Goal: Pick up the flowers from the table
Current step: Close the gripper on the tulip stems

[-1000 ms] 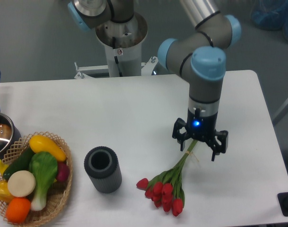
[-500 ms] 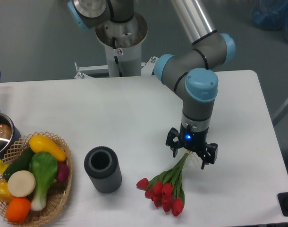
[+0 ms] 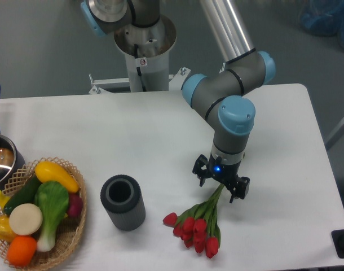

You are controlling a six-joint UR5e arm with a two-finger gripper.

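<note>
Flowers stems below gripper fingers (spread)

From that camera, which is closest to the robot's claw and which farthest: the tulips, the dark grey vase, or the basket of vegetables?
Measured from the gripper:
1. The flowers: right beneath it, stems below its fingers, buds toward the front edge.
2. The dark grey vase: standing upright, off to the image left.
3. The basket of vegetables: at the table's far image-left end, beyond the vase.

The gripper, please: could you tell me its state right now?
Gripper: open, fingers still above the flowers' stems, nothing held yet.
</note>
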